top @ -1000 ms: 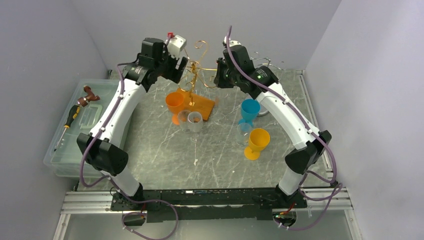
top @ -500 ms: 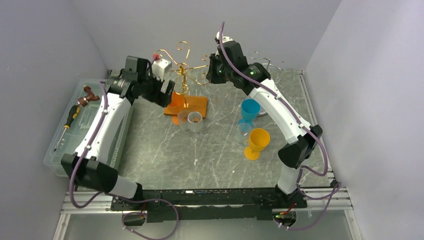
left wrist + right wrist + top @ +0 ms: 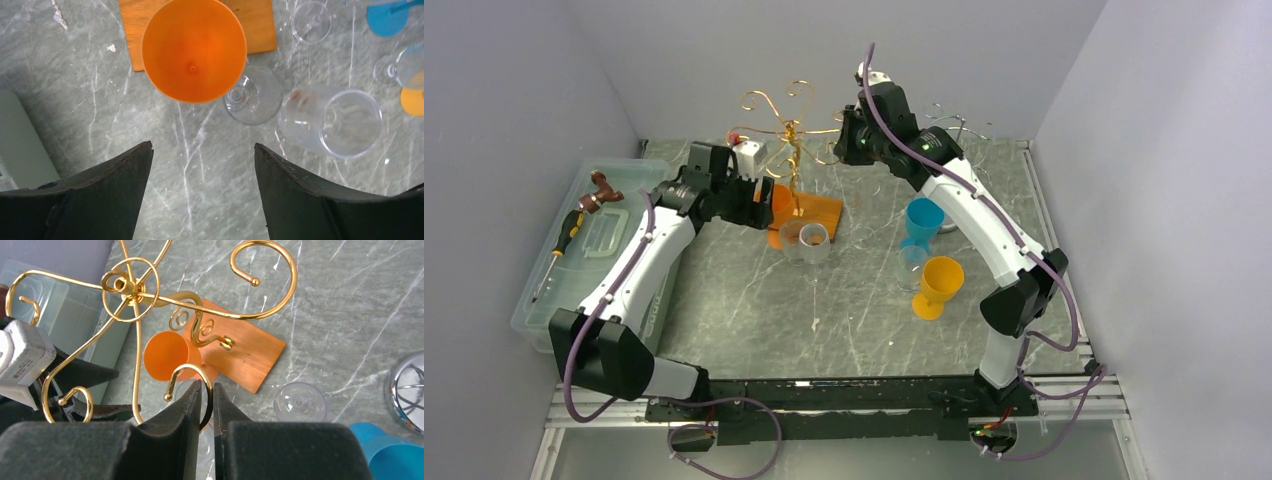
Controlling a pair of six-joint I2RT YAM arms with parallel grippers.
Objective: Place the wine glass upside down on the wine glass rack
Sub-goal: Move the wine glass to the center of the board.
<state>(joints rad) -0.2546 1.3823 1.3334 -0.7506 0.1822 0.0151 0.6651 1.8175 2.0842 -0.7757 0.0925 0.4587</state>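
Marble surface (image 3: 844, 310) below my released left hand (image 3: 200, 147) carries the orange wine glass (image 3: 194, 50) just ahead; my right hand (image 3: 206, 395) grasps the wine glass rack (image 3: 123, 284); pulling could topple it.

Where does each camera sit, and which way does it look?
Top external: above and behind the bases, looking down at the table; both arms show.
Left wrist: on the left arm, looking straight down at the orange glass; open left gripper below.
Right wrist: above the gold rack, looking down; the right gripper is closed on one hook.
Shared: both wrist views show the orange glass and the rack's wooden base.
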